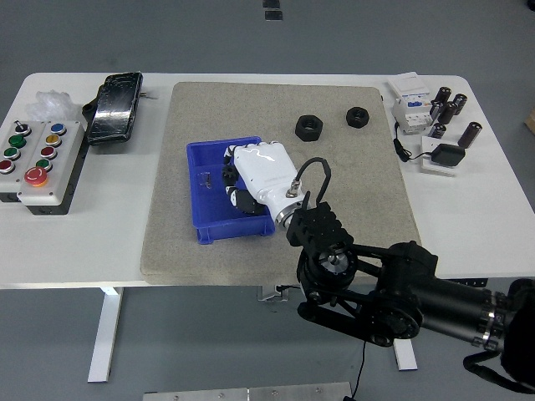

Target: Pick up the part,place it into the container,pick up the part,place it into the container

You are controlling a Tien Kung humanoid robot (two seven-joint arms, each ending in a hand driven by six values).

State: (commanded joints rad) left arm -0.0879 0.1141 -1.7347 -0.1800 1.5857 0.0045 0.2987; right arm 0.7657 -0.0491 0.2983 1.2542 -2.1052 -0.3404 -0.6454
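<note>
Now over the blue bin, the robot's right hand hangs with its white back to the camera and its dark fingers curled downward into the bin's right half. Whether they are closed on a part cannot be told from here; the hand hides much of what lies beneath it. The bin's visible left half shows a small item on the blue floor.

Beyond the bin, two black nuts remain on the grey mat: the nearer nut sits up and to the right of the hand, the farther nut further right again, the two apart from each other and both well outside the bin. Neither has a long axis to speak of; both lie flat. The right arm is the only one in sight, so the next pick likely falls to it, a reach away and rightward.

Off the mat, a button box rests at the table's left end.
</note>
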